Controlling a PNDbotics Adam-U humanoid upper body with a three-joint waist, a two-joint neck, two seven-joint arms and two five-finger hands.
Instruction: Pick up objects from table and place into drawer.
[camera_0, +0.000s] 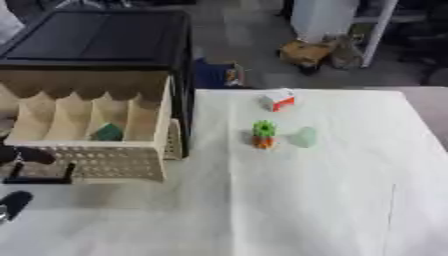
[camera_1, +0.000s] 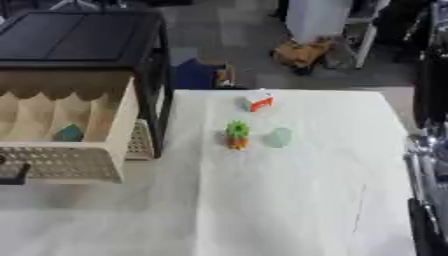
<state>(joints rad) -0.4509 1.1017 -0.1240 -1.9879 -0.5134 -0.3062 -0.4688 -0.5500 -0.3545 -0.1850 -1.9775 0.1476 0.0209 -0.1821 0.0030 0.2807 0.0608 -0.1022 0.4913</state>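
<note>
The beige drawer (camera_0: 114, 162) stands pulled out of the black cabinet (camera_0: 96, 35) at the left, with a black handle (camera_0: 39, 179) on its front. A small green thing (camera_0: 108, 132) lies in one of its compartments. On the white table (camera_0: 289, 210) stand a green and orange toy (camera_0: 263, 134), a pale green thing (camera_0: 304, 137) just right of it, and a white and red box (camera_0: 278, 99) farther back. My left hand (camera_0: 24, 155) shows as dark parts at the left edge, by the drawer's front. My right hand (camera_1: 426, 165) is at the right edge, apart from the objects.
Beyond the table's far edge are a blue thing (camera_0: 213, 74), a brown bag (camera_0: 306, 52) and a white cabinet (camera_0: 324, 17) on the floor. The table's right edge (camera_0: 424, 125) runs slanted.
</note>
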